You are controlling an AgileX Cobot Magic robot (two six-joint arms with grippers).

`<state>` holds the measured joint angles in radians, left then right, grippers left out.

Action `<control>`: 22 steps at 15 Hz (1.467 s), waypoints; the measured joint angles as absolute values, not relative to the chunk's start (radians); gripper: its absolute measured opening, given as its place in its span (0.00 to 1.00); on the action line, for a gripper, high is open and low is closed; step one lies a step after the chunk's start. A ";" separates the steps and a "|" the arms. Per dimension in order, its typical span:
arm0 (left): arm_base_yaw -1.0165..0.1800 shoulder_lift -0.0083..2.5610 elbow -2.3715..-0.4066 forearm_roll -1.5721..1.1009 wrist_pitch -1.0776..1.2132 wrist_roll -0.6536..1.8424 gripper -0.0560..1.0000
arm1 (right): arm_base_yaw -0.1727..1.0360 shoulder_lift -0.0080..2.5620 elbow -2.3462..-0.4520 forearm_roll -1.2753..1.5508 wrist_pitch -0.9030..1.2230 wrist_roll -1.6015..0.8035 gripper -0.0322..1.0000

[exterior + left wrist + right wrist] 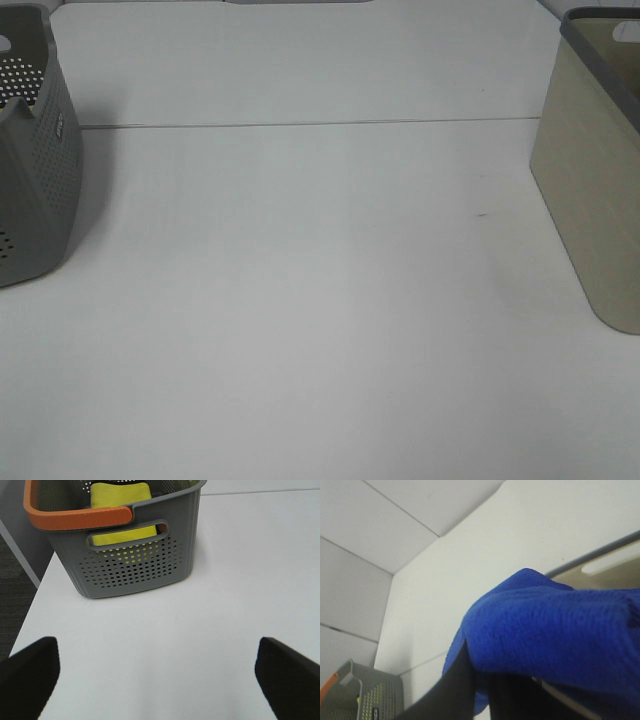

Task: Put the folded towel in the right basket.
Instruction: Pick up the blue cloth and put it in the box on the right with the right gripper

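Observation:
The folded towel (555,630) is bright blue and covers the lower right of the right wrist view. My right gripper (487,692) is shut on it; one dark finger (452,690) shows under the cloth. Behind the towel I see the grey rim of the right basket (600,555). In the exterior high view the right basket (590,200) is beige and stands at the table's right edge; neither the towel nor either gripper shows there. My left gripper (160,680) is open and empty above the white table, facing the left basket.
A grey perforated basket (40,170) stands at the table's left edge; in the left wrist view the grey basket (135,565) has an orange handle (80,517) and holds a yellow cloth (120,495). A seam (300,124) crosses the white table.

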<state>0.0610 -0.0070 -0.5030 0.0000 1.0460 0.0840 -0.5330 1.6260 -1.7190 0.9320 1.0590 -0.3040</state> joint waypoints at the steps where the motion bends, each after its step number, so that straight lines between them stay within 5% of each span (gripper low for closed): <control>1: 0.061 -0.007 -0.503 0.000 1.046 0.084 0.99 | -0.540 1.626 -1.719 0.957 1.022 -0.304 0.09; 9: 0.061 -0.007 -0.503 0.000 1.046 0.084 0.99 | -0.540 1.738 -1.700 0.929 1.049 -0.356 0.09; 22: 0.061 -0.007 -0.503 0.000 1.046 0.084 0.99 | -0.540 1.760 -1.241 0.905 1.173 -0.365 0.09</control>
